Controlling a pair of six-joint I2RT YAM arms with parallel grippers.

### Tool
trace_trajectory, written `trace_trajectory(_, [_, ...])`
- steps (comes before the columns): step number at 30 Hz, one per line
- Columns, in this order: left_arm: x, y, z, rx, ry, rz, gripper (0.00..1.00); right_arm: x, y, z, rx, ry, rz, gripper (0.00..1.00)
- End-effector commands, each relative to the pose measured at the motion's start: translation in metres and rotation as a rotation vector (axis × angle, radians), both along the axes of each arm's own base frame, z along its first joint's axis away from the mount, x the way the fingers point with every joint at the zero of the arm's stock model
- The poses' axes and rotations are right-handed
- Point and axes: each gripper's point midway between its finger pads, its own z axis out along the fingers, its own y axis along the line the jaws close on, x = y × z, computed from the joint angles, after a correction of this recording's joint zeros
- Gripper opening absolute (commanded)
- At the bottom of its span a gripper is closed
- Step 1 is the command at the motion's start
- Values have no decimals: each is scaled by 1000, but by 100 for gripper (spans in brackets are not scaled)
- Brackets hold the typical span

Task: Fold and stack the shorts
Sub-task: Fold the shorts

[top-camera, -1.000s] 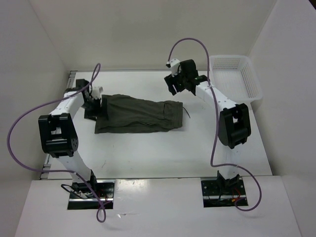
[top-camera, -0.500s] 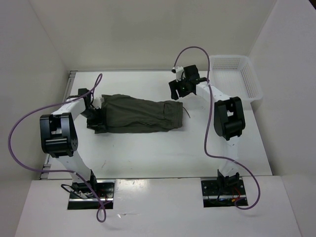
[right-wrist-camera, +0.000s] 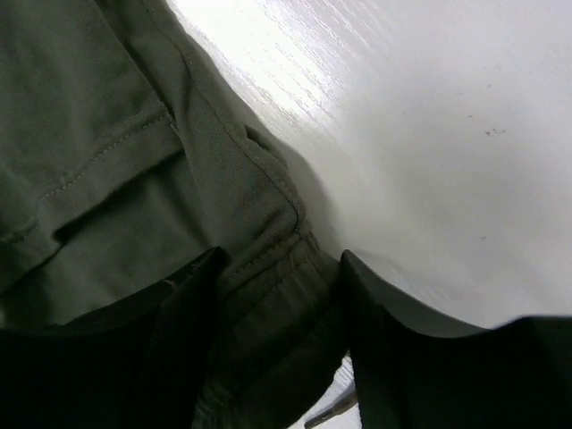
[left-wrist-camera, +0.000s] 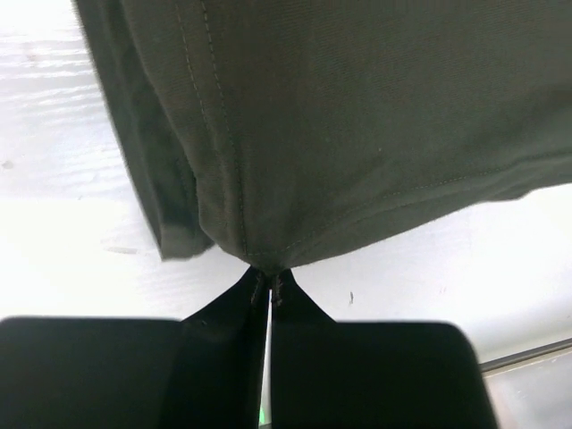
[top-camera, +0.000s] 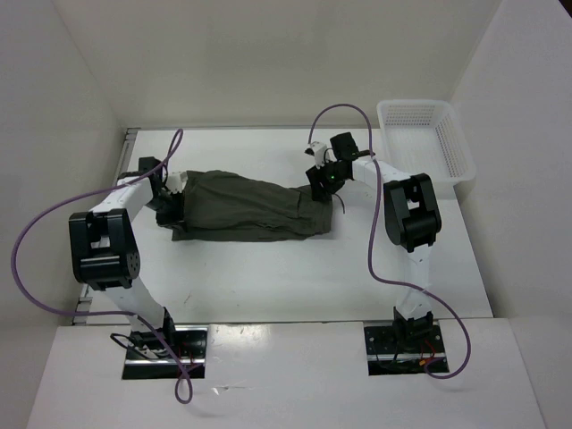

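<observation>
The dark olive shorts (top-camera: pixel 250 206) lie flat across the middle of the table, legs to the left and waistband to the right. My left gripper (top-camera: pixel 173 208) is at their left end. In the left wrist view it (left-wrist-camera: pixel 269 275) is shut on the hem of the shorts (left-wrist-camera: pixel 357 134), pinching a small point of cloth. My right gripper (top-camera: pixel 323 182) sits low at the far right corner. Its jaws (right-wrist-camera: pixel 281 290) stand apart with the ribbed waistband (right-wrist-camera: pixel 273 268) bunched between the fingers (right-wrist-camera: pixel 188 313). The thin drawstring (top-camera: pixel 340 207) trails off the right end.
A white mesh basket (top-camera: pixel 427 141) stands at the back right, just beyond the right arm's forearm. White walls close in the table at the back and both sides. Bare white tabletop (top-camera: pixel 295 277) lies between the shorts and the arm bases.
The left gripper has closed onto the leg hem. The right arm has come down and toward the arm bases onto the waistband corner, and its jaws have narrowed around the cloth.
</observation>
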Motion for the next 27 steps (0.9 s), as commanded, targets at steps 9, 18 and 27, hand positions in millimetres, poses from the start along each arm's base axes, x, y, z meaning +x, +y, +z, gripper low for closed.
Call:
trace_trajectory(9, [-35,15,36,111,-37,27,0,11,-12,-8,-47,-17,-82,24])
trace_trajectory(18, [-58,14,-26,161,92,-2,10,22,-4,8,-23,-58,-105,61])
trace_trajectory(27, [-23,-2,52,77,-162,-16,46,56,13,145,26,-371,-36,70])
